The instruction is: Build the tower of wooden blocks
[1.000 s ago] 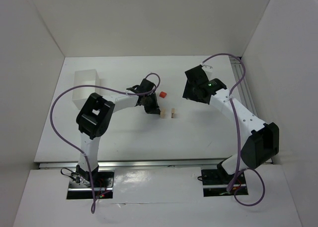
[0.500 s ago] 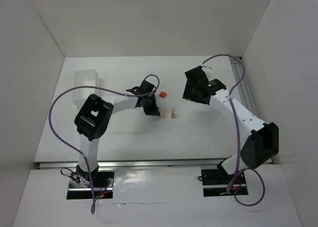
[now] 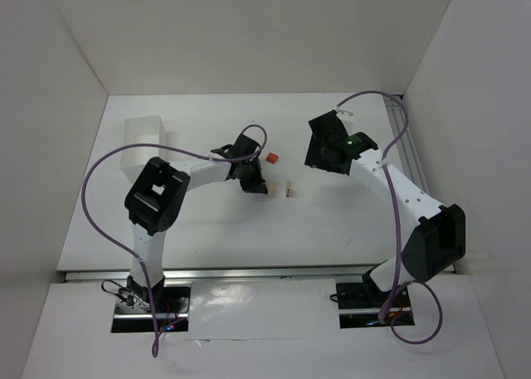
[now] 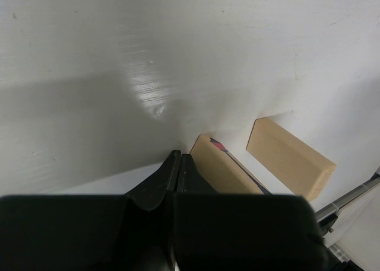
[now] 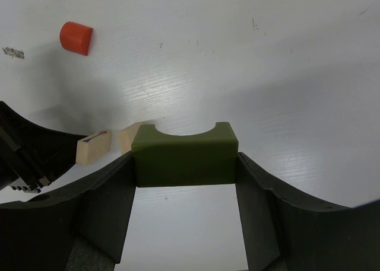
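A white table [image 3: 216, 221] fills the floor of a white-walled enclosure, with a white box [image 3: 145, 143] standing near its far left corner. The left arm [image 3: 158, 196] reaches toward the middle, and the left gripper [image 4: 177, 161] has its fingers pressed together on nothing, low and just beside the nearer of two tan blocks [image 3: 270, 189]; whether they touch is unclear. The right gripper [image 5: 184, 164] hangs above the table right of centre, clamped on a dark green block [image 5: 184, 155] with an arched notch. The tan blocks stand side by side, slightly apart. A red piece [image 3: 271, 157] lies alone just beyond them.
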You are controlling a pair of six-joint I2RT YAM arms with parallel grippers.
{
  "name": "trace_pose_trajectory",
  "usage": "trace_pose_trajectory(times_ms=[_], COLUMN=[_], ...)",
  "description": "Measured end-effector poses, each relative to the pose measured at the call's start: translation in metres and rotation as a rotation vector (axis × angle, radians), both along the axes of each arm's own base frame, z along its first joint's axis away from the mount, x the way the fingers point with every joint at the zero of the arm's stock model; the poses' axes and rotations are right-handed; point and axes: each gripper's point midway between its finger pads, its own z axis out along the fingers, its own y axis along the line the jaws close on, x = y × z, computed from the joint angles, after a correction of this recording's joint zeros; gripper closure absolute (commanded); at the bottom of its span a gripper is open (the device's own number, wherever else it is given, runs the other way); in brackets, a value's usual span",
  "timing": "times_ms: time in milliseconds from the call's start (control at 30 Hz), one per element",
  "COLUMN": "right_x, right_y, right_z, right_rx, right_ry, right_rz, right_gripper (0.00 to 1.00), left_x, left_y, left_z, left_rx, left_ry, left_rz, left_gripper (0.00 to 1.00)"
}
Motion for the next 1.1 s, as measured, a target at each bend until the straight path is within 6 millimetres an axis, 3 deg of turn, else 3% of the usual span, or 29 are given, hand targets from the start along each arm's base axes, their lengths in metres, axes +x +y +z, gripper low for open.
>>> trace_pose_trajectory(times_ms=[600,1100], right_x=[-0.003,-0.005], right_y=[0.001,0.010], right_z=[-0.005,-0.006], right_rx=[0.002,0.020], right_ry=[0.015,0.025], right_rz=[0.013,0.057], right_gripper=[0.49,0.49], left_x=[-0.006,0.000], left_y=[-0.007,0.004], left_z=[0.000,0.000], left_rx=[0.000,0.031], left_ry=[0.000,0.004], left_rz=[-0.020,0.008], left_gripper=[1.00,1.00])
